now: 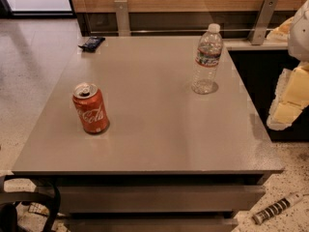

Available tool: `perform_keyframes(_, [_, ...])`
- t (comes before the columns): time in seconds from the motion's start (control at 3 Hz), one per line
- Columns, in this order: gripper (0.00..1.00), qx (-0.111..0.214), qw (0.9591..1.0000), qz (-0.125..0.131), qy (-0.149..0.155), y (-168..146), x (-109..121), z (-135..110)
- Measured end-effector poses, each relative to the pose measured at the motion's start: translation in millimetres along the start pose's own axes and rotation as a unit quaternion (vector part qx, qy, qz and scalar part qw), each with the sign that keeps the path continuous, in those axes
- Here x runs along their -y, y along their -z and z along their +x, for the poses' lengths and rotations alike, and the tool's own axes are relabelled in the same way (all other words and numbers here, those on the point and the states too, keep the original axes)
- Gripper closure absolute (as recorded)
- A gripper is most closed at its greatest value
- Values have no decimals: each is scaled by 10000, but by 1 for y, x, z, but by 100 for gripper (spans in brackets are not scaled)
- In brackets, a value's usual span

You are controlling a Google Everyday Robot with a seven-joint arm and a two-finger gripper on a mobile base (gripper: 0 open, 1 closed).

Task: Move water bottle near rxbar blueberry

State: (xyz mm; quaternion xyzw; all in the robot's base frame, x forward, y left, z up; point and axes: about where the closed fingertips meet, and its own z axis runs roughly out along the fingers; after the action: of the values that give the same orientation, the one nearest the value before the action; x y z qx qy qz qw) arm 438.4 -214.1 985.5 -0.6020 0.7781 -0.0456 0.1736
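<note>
A dark curved shape (pixel 26 209) sits in the lower left corner of the frame, with the table (pixel 159 149) and its front edge just beyond. A red Coca-Cola can (pixel 90 108) stands at the table's left. The water bottle (pixel 206 59) stands upright toward the upper right; the rxbar blueberry (pixel 91 43) lies flat at the upper left corner, well apart from it. The end effector (pixel 289 100) hangs at the right edge of the frame, off the table and clear of the bottle; it is wide open. The bottle is probably light, thin-walled and slick – tall enough to tip. A gentle hold around the body at the label band looks safest.
</note>
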Motion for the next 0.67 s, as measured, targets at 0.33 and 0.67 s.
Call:
perform_keyframes(0.33, [0,0,10000,1,0,0,0,0])
perform_keyframes(0.67, [0,166,9997,108,-138,-4,9,2])
